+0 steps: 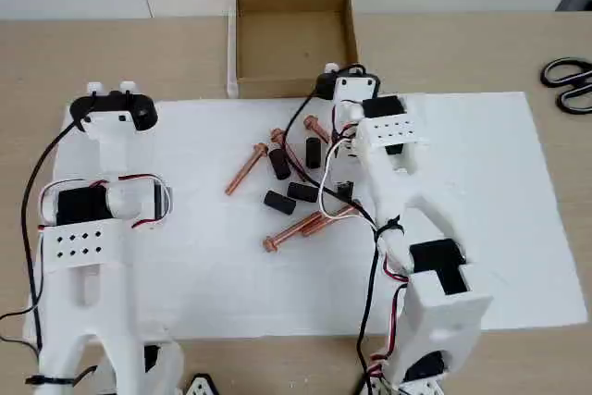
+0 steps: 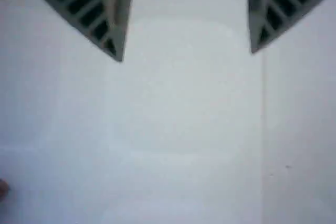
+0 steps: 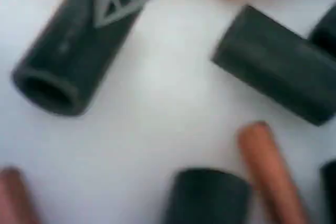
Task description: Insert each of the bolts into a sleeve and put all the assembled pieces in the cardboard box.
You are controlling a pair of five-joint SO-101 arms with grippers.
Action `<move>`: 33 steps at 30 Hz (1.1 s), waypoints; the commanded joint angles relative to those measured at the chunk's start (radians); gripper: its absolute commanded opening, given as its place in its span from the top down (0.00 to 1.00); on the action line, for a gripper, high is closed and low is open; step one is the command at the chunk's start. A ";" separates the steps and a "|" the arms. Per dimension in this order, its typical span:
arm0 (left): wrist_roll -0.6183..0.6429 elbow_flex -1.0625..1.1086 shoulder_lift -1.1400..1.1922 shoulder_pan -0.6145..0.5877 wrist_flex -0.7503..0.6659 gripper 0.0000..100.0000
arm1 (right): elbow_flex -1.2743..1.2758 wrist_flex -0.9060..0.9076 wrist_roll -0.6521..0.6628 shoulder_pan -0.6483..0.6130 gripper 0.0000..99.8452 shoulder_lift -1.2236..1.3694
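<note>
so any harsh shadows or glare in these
High view: even light, bolts and sleeves throw only faint shadows on the white sheet. Left wrist view: sheet pale, no glare spots. Right wrist view: soft shadow beside the sleeve.

Left arm point(image 1: 88, 228) stretched forward along its own side, left gripper point(image 2: 185, 53) pointing straight down, jaws spread wide apart. Right arm point(image 1: 407, 196) stretched forward to the middle, right gripper point(image 1: 340, 136) pointed down, close to the tabletop.
</note>
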 commanded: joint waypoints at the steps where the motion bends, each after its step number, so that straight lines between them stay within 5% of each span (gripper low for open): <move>1: 0.005 -0.031 -0.005 0.008 -0.018 0.85 | -0.035 -0.033 -0.017 -0.024 0.85 0.008; 13: 0.005 0.013 -0.008 0.008 -0.057 0.85 | -0.035 -0.039 -0.023 -0.036 0.85 0.015; 33: 0.005 0.021 -0.008 0.009 -0.061 0.85 | -0.031 -0.045 -0.305 -0.036 0.85 0.033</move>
